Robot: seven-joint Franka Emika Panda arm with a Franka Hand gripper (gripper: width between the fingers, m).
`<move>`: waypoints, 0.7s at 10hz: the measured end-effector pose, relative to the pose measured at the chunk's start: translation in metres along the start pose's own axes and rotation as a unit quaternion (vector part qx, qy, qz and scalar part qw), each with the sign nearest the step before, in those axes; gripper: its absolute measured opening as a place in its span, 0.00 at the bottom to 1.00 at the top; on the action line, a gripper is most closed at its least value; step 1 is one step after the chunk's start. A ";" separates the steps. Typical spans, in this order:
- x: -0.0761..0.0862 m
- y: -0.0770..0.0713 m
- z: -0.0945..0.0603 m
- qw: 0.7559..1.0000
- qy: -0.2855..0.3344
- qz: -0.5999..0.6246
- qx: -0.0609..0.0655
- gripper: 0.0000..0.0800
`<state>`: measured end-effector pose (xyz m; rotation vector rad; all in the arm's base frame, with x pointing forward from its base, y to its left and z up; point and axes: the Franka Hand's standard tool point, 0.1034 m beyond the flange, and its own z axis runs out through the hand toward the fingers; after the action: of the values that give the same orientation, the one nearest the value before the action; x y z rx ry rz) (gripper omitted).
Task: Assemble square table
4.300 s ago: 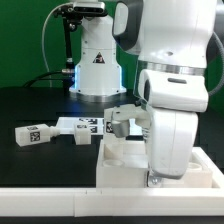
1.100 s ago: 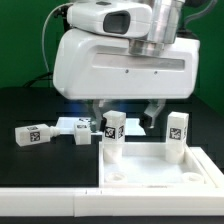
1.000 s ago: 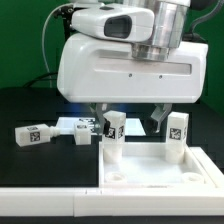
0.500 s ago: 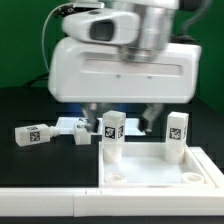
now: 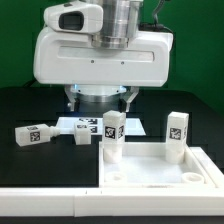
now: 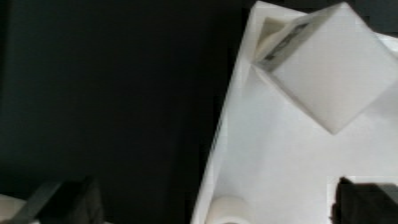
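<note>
The square table's white top (image 5: 160,178) lies at the exterior view's lower right. Two tagged legs stand upright in its far corner sockets, one (image 5: 113,136) to the left and one (image 5: 177,136) to the right. Two more legs lie loose on the black table, one (image 5: 32,135) farther left and one (image 5: 82,136) nearer the top. My gripper (image 5: 100,98) hangs open and empty above and behind the left standing leg. In the wrist view the gripper (image 6: 217,205) is over the top's edge (image 6: 267,150) and a round socket (image 6: 230,212), with a leg (image 6: 329,70) beyond.
The marker board (image 5: 86,123) lies flat behind the loose legs. A long plain white rail (image 5: 50,203) runs along the front. The robot's base (image 5: 97,97) stands at the back, partly behind the hand.
The hand has risen and shifted toward the exterior view's left, away from the two standing legs. Jaws have opened. The legs and the top have not moved.
</note>
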<state>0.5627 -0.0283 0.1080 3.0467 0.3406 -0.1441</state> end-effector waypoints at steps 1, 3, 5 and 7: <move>-0.007 0.005 0.000 1.000 -0.008 0.022 0.015 0.81; -0.037 0.025 -0.006 0.997 -0.043 0.057 0.041 0.81; -0.054 0.029 -0.004 0.993 -0.072 0.071 0.057 0.81; -0.054 0.028 -0.003 0.993 -0.073 0.070 0.057 0.81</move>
<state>0.5171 -0.0669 0.1181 3.1329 0.1133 -0.3891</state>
